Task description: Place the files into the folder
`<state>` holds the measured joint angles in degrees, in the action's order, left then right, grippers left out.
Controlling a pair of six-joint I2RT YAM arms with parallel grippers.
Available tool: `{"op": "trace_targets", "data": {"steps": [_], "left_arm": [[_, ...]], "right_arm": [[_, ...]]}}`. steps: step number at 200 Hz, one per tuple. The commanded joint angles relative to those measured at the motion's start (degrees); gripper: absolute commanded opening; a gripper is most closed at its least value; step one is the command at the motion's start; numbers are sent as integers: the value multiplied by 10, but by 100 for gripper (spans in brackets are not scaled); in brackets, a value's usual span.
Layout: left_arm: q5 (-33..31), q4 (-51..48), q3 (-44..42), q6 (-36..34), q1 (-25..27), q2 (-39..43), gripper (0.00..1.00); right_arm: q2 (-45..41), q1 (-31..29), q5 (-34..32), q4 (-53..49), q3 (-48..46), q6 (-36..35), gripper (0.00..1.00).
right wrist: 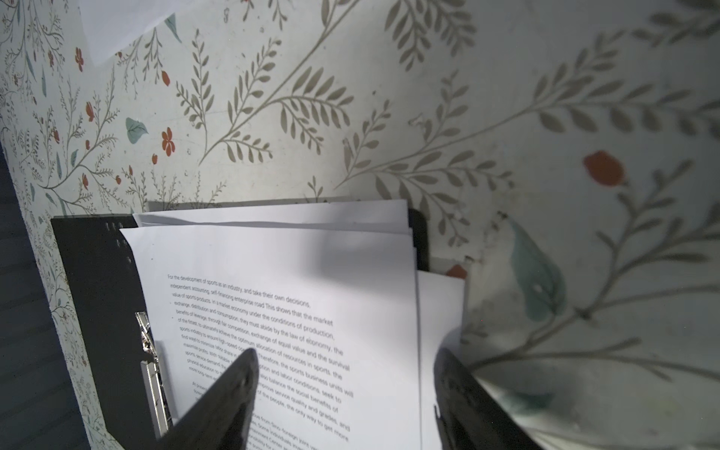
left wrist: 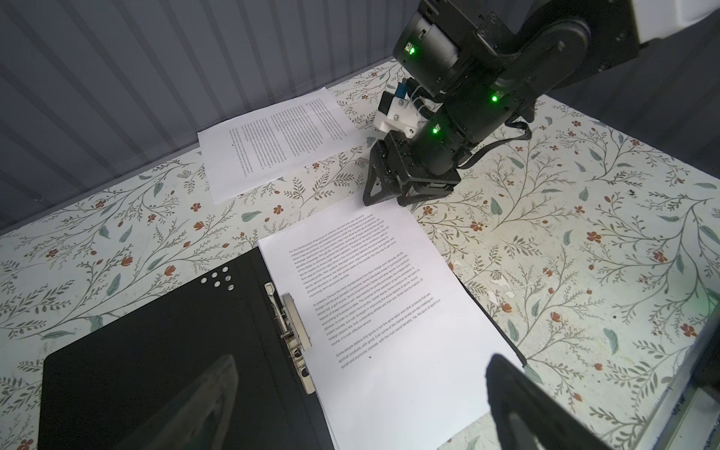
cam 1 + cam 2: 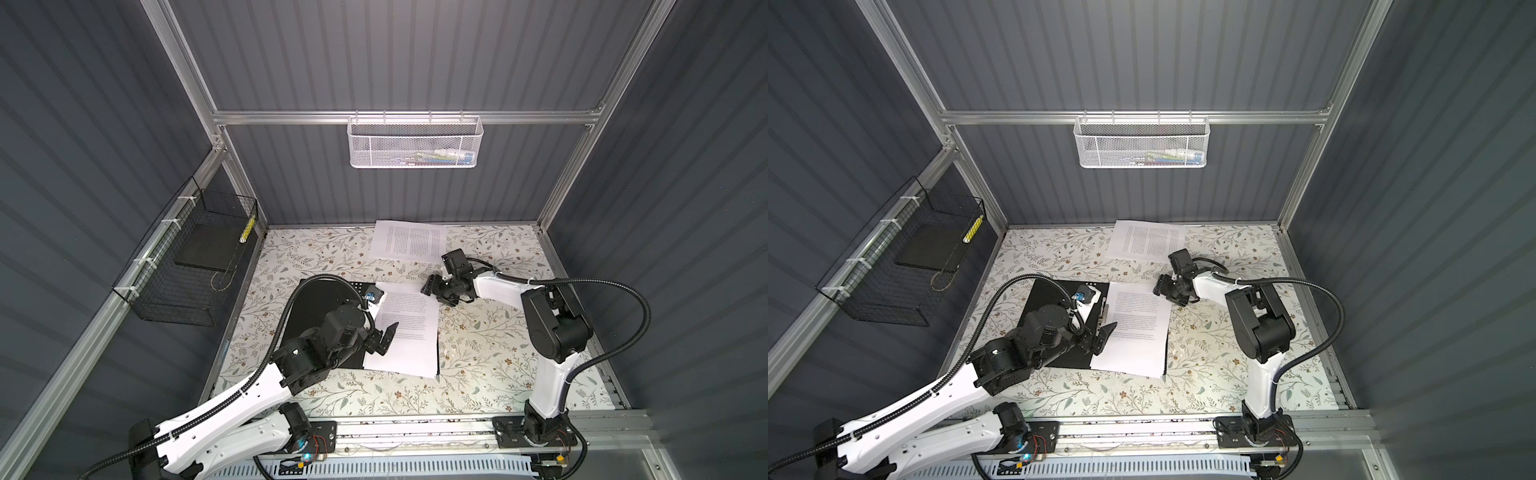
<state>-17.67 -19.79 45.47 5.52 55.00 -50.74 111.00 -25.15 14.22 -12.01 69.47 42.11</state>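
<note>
Two claws stand with jaws apart and nothing between them. The right claw (image 3: 430, 287) hangs at the far right corner of the stack of sheets (image 3: 409, 332); whether it touches the paper I cannot tell. The left claw (image 3: 384, 337) hovers over the stack's left edge, by the metal clip (image 2: 290, 323). The stack lies slightly fanned on the right half of the open folder (image 3: 316, 301), which is black inside and flat on the surface (image 3: 478, 357). A loose sheet (image 3: 409, 243) lies well apart at the far edge, by the back wall. Such paper looks light, floppy and slick. A corner pinch would likely let it droop, so pressing and dragging it, or lifting one edge first, seems safer.
</note>
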Motion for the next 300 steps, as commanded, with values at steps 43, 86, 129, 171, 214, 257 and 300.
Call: {"op": "trace_targets", "data": {"steps": [43, 86, 129, 171, 214, 257, 300], "left_arm": [[5, -1, 7, -11, -3, 10, 100], [7, -2, 7, -10, -3, 10, 100], [6, -2, 7, -11, -3, 9, 100], [7, -1, 7, -11, -3, 9, 100], [8, -1, 7, -11, -3, 10, 100], [8, -1, 6, -11, -3, 11, 100], [10, -2, 6, -11, -3, 13, 100]], "right_arm": [[-14, 7, -46, -19, 0, 5, 72], [-7, 12, -28, -8, -16, 7, 72], [7, 9, -6, 5, -8, 12, 72], [11, 5, -2, 6, 2, 11, 71], [12, 4, 1, 4, 12, 7, 71], [17, 2, 0, -5, 27, 4, 71], [29, 2, 7, -8, 40, 6, 71]]}}
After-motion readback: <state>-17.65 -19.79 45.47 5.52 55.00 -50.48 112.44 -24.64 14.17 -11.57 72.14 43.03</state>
